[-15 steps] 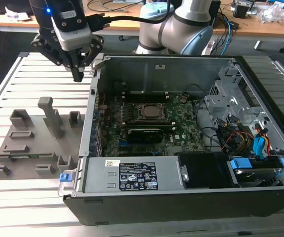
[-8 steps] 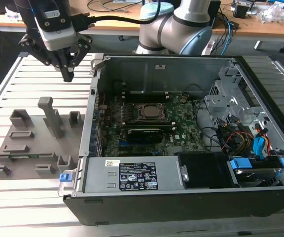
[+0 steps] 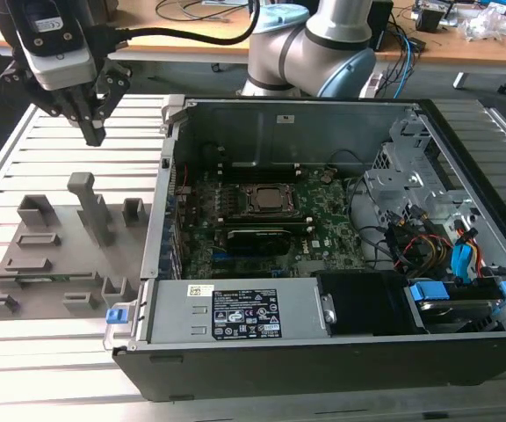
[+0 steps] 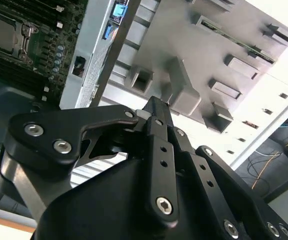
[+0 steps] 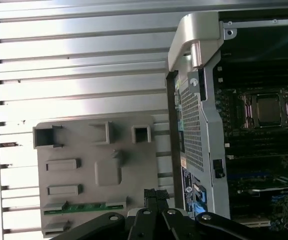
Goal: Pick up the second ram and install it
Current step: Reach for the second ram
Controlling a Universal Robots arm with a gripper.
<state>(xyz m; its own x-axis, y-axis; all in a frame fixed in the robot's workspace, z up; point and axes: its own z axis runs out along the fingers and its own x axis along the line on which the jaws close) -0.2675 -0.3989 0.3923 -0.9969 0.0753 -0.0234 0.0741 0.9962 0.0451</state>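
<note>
The second ram [image 3: 47,280] is a thin green stick lying in a slot near the front of the grey holder [image 3: 60,242], on the slatted table at the exterior view's left. It also shows as a green strip, the ram [image 5: 81,207], in the first wrist view and, the ram [image 4: 236,41], in the second. My gripper [image 3: 94,132] hangs high above the table beyond the holder's far edge, apart from the ram. Its black fingers [image 4: 156,115] are pressed together, shut, with nothing between them. The gripper tip [image 5: 154,196] shows in the first wrist view.
An open computer case [image 3: 279,325] lies to the right of the holder, with the green motherboard [image 3: 323,224], CPU socket [image 3: 271,200] and a black card [image 3: 257,237] inside. The case's metal side wall [image 5: 199,115] stands next to the holder. The arm's base [image 3: 310,53] is behind the case.
</note>
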